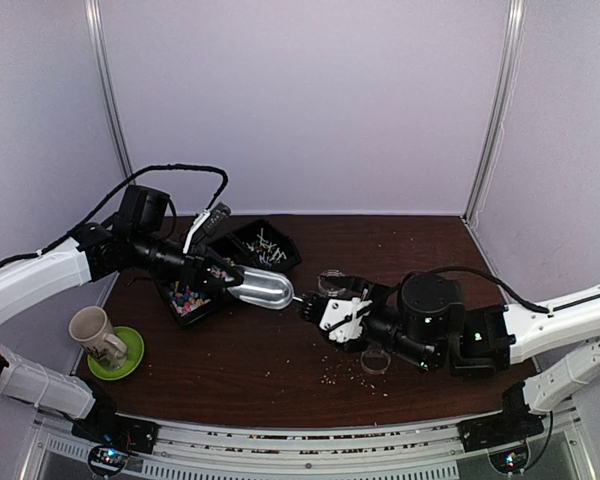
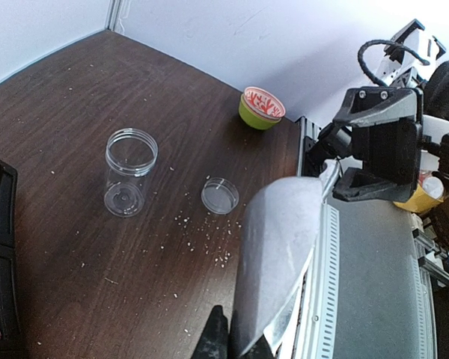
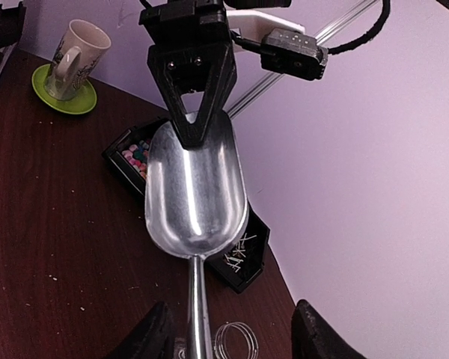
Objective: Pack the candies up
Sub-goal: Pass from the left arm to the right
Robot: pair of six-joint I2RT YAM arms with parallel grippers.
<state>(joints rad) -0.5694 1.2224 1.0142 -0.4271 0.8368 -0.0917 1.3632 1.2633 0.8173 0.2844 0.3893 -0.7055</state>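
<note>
A silver metal scoop (image 1: pixel 261 287) hangs above the table between the two arms. My left gripper (image 1: pixel 223 275) is shut on the front rim of its bowl; the right wrist view shows its black fingers (image 3: pixel 198 123) pinching that rim. The scoop (image 2: pixel 277 247) is empty. My right gripper (image 3: pixel 237 333) is open, its fingers wide apart on either side of the scoop's handle (image 3: pixel 197 307). Multicoloured candies (image 1: pixel 187 298) lie in a black tray (image 1: pixel 170 295), and white stick candies (image 1: pixel 266 248) in the tray behind it. A clear jar (image 2: pixel 129 170) and its lid (image 2: pixel 220 195) lie on the table.
A mug (image 1: pixel 97 335) stands on a green saucer (image 1: pixel 130 355) at the front left. A green bowl with a red-and-white pattern (image 2: pixel 260 108) sits near the table edge. Pale crumbs (image 1: pixel 330 368) are scattered over the dark wood. Walls close in behind and at both sides.
</note>
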